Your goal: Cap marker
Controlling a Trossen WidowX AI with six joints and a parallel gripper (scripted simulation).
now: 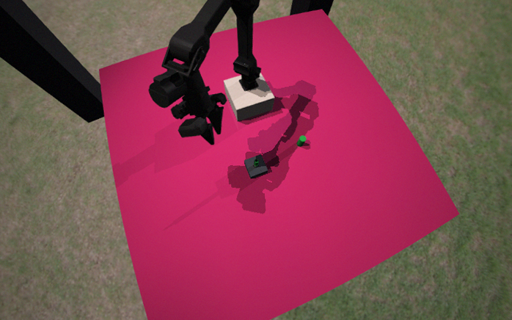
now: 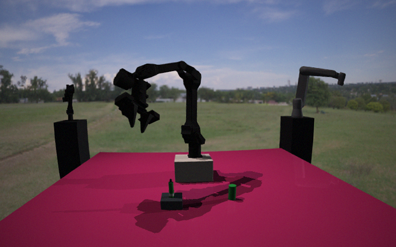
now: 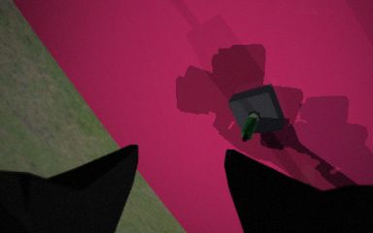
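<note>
Magenta flat surface (image 1: 349, 177) on grass | black end effector (image 2: 138, 120) raised, half-open, empty | green upright marker (image 2: 171, 188) in dark square holder block (image 2: 171, 202) | green cylindrical cap (image 2: 231, 191) at block's 3 o'clock, apart

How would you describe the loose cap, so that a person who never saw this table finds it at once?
Start at the pale base block under the arm on the magenta table. In the exterior view, the cap stands just in front of it to the right. It is a short, plain green cylinder standing alone, whereas the thinner green marker rises from a dark holder block.
</note>
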